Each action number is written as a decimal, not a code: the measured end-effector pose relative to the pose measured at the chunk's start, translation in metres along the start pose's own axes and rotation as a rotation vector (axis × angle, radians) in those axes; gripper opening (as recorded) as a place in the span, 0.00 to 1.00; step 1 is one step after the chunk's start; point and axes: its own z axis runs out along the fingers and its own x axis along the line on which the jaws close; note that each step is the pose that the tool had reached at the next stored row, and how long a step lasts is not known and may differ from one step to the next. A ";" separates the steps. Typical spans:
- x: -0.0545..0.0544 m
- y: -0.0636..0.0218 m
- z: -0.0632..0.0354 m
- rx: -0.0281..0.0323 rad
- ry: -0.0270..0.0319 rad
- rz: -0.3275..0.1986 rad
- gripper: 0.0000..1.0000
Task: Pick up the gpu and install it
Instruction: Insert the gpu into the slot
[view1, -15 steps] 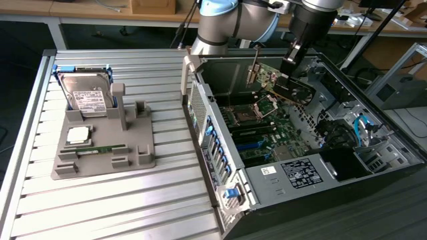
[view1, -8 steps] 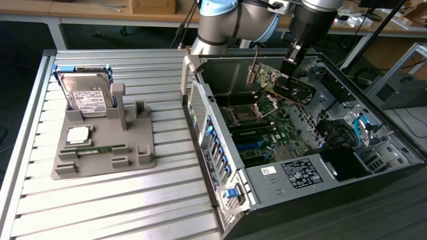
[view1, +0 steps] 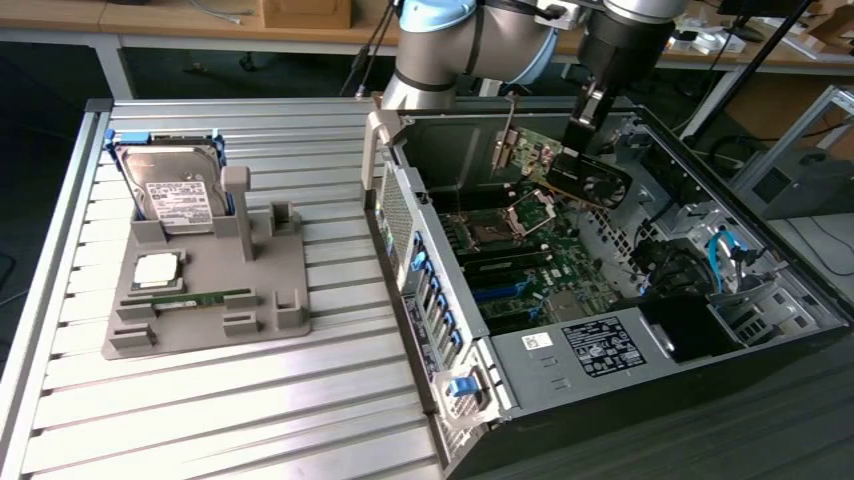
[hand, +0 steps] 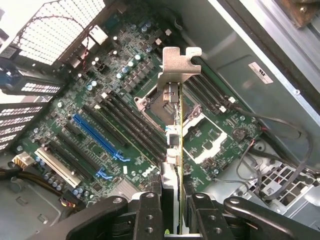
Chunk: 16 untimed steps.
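Half done, I'd say: the pickup part looks finished and the install part isn't. The end effector (view1: 578, 138) is clamped on the gpu (view1: 567, 172), holding it up in the air inside the open PC case (view1: 400, 215), well clear of the motherboard (view1: 534, 270) below. From the wrist view you see the gpu (hand: 173, 125) edge-on, pinched between the end effector (hand: 172, 217) fingers, with its silver bracket (hand: 179, 62) at the far end. It's hanging roughly over the CPU socket area, and the long blue slot (hand: 97, 134) sits off to one side, empty, so nothing is seated yet and the card doesn't look lined up with it either. Over on the counter (view1: 267, 400), towards the exterior view's left, the grey parts tray (view1: 280, 315) holds the hard drive (view1: 174, 190) and the RAM stick (view1: 200, 297). So what's left is getting the card into a slot and letting go.
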 end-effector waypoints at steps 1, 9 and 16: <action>0.000 0.0000 0.0000 -0.0002 -0.0003 -0.006 0.27; 0.000 0.0000 0.0001 -0.0013 -0.0021 -0.040 0.27; 0.000 0.0000 0.0002 -0.0022 -0.0036 -0.069 0.27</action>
